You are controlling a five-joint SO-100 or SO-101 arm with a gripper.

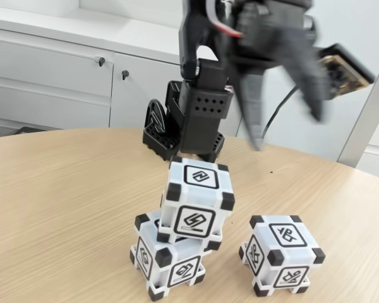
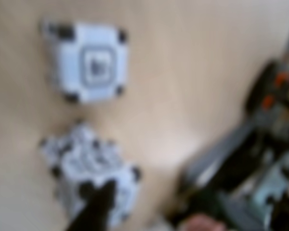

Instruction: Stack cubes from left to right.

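Your tool (image 1: 284, 129) hangs blurred above the tabletop (image 1: 63, 189), fingers spread, holding nothing. The top cube (image 1: 197, 197) sits tilted and off-centre on the bottom cube (image 1: 167, 262). The third cube (image 1: 282, 254) stands apart at right. The wrist view is too blurred for symbols.

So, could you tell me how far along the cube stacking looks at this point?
One cube is already stacked: the upper cube sits tilted and off-centre on the lower cube in the fixed view. Nothing is in hand; the gripper hangs open and motion-blurred above the table. The third cube stands alone to the right, not yet stacked. The leaning upper cube may need straightening first.
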